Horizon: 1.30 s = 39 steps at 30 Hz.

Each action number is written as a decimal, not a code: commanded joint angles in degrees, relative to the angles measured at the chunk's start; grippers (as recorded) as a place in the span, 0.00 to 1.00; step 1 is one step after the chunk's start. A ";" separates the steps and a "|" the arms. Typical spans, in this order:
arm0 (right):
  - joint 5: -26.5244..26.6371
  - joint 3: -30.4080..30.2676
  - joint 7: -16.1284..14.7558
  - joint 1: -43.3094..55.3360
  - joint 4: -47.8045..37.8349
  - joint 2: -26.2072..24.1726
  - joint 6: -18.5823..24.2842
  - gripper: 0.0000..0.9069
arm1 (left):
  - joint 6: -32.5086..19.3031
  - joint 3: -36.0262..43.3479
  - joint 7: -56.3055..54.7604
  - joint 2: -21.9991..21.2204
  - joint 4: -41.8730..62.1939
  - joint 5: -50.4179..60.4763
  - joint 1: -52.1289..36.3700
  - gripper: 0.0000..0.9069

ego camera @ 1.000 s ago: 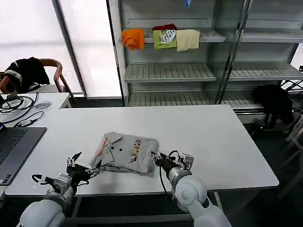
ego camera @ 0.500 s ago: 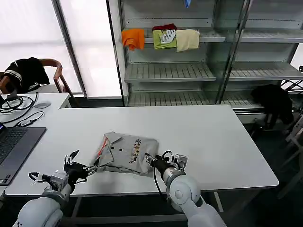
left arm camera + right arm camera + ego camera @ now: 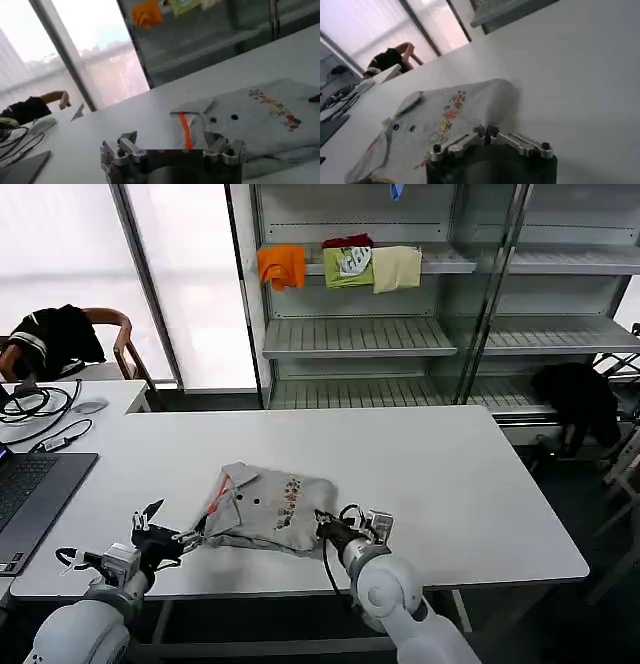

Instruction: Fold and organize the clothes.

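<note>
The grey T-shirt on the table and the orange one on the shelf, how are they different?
The grey T-shirt lies folded on the white table, between the left gripper and the right gripper; the orange garment sits high on the shelf, beyond both. The grey one has a colourful chest print; the orange looks plain. Both are folded.

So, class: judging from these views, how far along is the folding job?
Done: the grey T-shirt lies folded into a flat rectangle on the white table. In hand: the left gripper, open, and the right gripper, shut, sit at its near corners. Left: edges look uneven, so tidying and putting it away probably remain.
</note>
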 commanded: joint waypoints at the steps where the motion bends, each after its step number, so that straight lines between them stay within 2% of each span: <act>1: 1.51 0.61 -1.83 2.28 0.13 -7.04 -0.03 0.00 | 0.00 -0.04 -0.14 -0.65 0.09 -0.09 -0.54 1.00; 5: 3.60 2.72 -2.43 4.83 -1.01 -10.07 -0.04 0.00 | 0.00 -0.10 -0.16 -1.37 0.07 -0.01 -0.53 1.00; 10: 3.26 4.09 -3.32 6.42 -2.19 -11.96 -0.02 0.00 | 0.00 -0.05 -0.34 -2.23 -0.20 -0.05 -1.01 1.00; 20: -4.86 5.71 -6.84 8.81 -7.06 -14.52 -0.06 0.00 | 0.01 1.21 -0.40 -4.04 -0.23 0.20 -1.92 1.00; 21: -5.50 5.73 -7.16 8.86 -7.35 -14.57 -0.05 0.03 | 0.01 1.29 -0.40 -4.12 -0.23 0.21 -1.95 1.00; 23: -8.21 5.76 -8.01 8.99 -8.14 -14.60 -0.05 0.99 | 0.01 1.70 -0.40 -4.36 -0.20 0.23 -2.06 1.00; 25: -11.16 5.76 -9.30 9.09 -8.97 -14.58 0.00 1.00 | 0.02 1.90 -0.42 -4.62 -0.16 0.20 -2.21 1.00; 29: -14.43 6.56 -10.00 8.77 -8.42 -13.84 0.01 1.00 | 0.02 2.23 -0.39 -4.94 -0.03 0.24 -2.23 1.00; 32: -16.53 7.80 -10.14 7.02 -4.01 -13.47 0.01 1.00 | -0.02 2.02 -0.79 -5.25 -0.07 0.04 -2.63 1.00; 34: -20.51 9.03 -10.89 4.83 -0.93 -12.66 0.18 1.00 | -0.08 1.79 -1.81 -6.04 -0.15 -1.09 -3.40 1.00; 35: -24.36 9.44 -11.58 4.15 0.30 -12.47 0.22 1.00 | -0.94 1.70 -2.76 -6.50 -0.21 -2.46 -3.86 1.00; 37: -25.72 9.17 -11.44 1.55 4.71 -12.27 0.20 1.00 | -1.61 1.19 -4.66 -8.26 -0.56 -5.74 -5.33 1.00; 39: -29.29 8.28 -12.07 -0.55 7.11 -12.01 0.22 1.00 | -1.99 0.44 -6.28 -10.29 -1.10 -9.13 -6.40 1.00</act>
